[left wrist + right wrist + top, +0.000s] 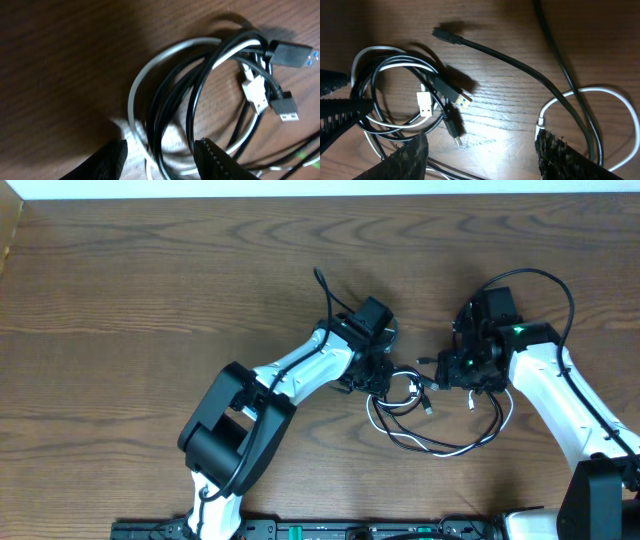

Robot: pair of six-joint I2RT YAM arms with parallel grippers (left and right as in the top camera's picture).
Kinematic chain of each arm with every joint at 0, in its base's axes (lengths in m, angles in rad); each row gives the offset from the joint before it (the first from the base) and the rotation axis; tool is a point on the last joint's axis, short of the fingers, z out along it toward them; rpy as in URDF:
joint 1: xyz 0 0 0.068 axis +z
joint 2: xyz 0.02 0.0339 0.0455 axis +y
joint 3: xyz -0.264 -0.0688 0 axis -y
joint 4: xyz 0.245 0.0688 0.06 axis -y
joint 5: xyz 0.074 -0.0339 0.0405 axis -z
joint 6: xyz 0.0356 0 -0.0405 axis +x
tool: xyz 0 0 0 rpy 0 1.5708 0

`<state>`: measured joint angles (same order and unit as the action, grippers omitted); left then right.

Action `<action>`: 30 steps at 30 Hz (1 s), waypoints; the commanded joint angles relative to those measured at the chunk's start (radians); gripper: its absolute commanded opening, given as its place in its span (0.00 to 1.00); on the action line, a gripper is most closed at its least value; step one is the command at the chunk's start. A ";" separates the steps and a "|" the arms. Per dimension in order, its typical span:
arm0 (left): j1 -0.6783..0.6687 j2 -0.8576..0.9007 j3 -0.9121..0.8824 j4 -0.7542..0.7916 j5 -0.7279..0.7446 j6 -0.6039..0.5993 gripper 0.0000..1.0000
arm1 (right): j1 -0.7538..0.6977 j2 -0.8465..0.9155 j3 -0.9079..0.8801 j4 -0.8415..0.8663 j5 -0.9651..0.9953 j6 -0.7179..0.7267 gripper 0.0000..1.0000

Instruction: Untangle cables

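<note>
Left claw (161, 159) released, fingers straddling coiled black cable (192, 100) and white cable (132, 95) at frame bottom, likely to pin tangle. Right claw (482, 152) released, empty, poised lower centre for loose strand.

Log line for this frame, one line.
left gripper: open, straddling black cable and white cable | right gripper: open, near plugs | cables: looped together, tangled

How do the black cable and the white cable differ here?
The black cable is dark and shows more strands in the coil; the white cable is pale with fewer. A black plug stretches clear of the bundle, while the white plug lies inside it. Both are looped together on the table.
</note>
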<state>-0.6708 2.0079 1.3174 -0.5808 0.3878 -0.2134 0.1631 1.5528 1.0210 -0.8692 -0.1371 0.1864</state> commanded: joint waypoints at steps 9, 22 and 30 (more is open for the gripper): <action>0.001 0.009 0.000 0.024 0.005 -0.005 0.08 | 0.009 -0.012 0.021 -0.013 -0.010 0.019 0.66; 0.003 -0.268 0.011 -0.017 0.059 -0.014 0.07 | 0.009 -0.012 0.021 0.046 -0.230 0.062 0.68; 0.002 -0.349 0.011 -0.039 0.093 -0.017 0.08 | 0.037 -0.012 0.020 0.150 -0.423 0.233 0.66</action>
<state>-0.6704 1.6752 1.3170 -0.6147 0.4442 -0.2295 0.1684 1.5528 1.0218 -0.7525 -0.4370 0.3622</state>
